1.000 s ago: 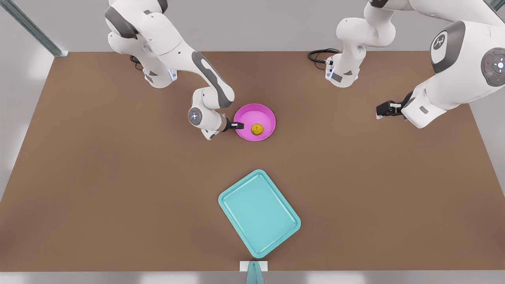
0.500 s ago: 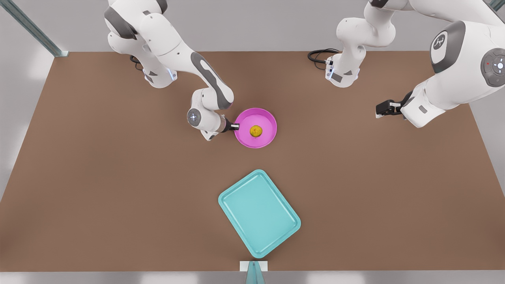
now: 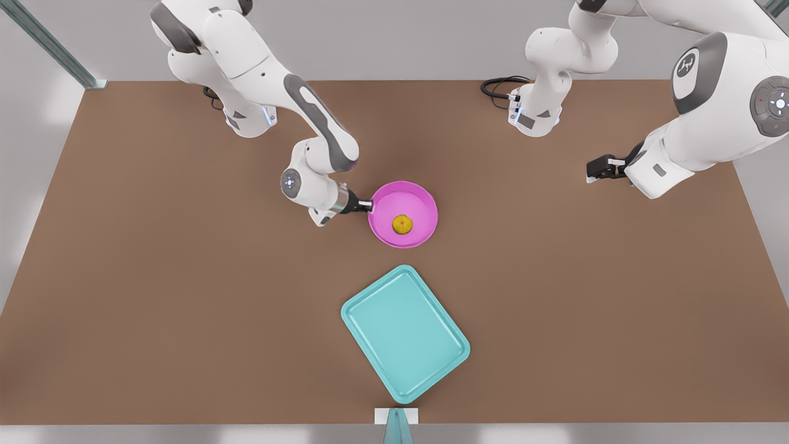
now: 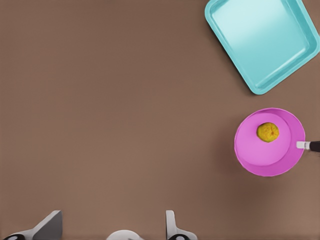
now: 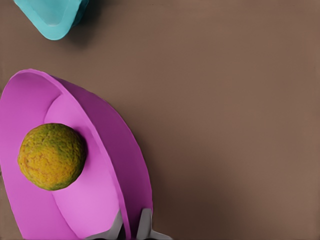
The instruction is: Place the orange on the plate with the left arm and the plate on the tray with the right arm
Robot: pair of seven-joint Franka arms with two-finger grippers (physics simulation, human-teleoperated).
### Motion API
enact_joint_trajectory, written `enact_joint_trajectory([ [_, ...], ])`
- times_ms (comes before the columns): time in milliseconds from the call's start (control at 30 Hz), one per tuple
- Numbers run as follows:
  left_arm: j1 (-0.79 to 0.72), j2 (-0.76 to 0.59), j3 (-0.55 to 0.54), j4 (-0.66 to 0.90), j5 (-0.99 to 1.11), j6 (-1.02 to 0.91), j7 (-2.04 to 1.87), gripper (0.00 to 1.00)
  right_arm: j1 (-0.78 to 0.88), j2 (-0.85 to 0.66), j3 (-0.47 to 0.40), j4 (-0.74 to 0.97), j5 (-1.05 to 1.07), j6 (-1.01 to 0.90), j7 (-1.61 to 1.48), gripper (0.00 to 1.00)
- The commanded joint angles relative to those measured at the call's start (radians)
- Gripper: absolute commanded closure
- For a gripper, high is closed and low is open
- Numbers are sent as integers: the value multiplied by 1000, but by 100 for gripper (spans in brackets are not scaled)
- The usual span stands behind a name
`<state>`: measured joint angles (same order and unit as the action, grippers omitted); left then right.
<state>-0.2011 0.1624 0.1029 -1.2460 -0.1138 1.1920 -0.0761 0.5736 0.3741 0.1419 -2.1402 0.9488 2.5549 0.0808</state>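
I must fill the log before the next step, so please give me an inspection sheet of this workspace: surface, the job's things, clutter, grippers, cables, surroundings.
Surface: brown table, flat.
Orange: orange lies inside the plate.
Plate: pink plate is between the arms, apart from the tray and not on it.
Tray: teal tray is near the front edge, turned at an angle, nothing in it.
Clutter: nothing seen.
Right gripper: right gripper is shut on the plate's rim at the front view's left.
Left gripper: left gripper waits at the front view's right, open, holding nothing.
Cables: black cable beside an arm base.
Surroundings: metal frame post, grey floor.
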Motion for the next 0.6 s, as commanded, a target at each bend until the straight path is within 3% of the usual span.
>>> enact_joint_trajectory([
  [0, 2, -1, 0, 0, 0, -2, 7, 0, -41, -1, 1, 16, 2, -28, -10, 79],
  [167, 2, 0, 1, 0, 2, -3, 7, 0, -164, 3, 1, 118, 50, -127, -61, 79],
  [400, 2, 0, 3, 0, 2, -9, 7, 0, -258, 325, -2, 591, 61, -248, -61, 79],
  [567, 6, 5, 5, 0, 9, -22, 9, 0, -265, 411, -4, 701, 54, -254, -61, 79],
])
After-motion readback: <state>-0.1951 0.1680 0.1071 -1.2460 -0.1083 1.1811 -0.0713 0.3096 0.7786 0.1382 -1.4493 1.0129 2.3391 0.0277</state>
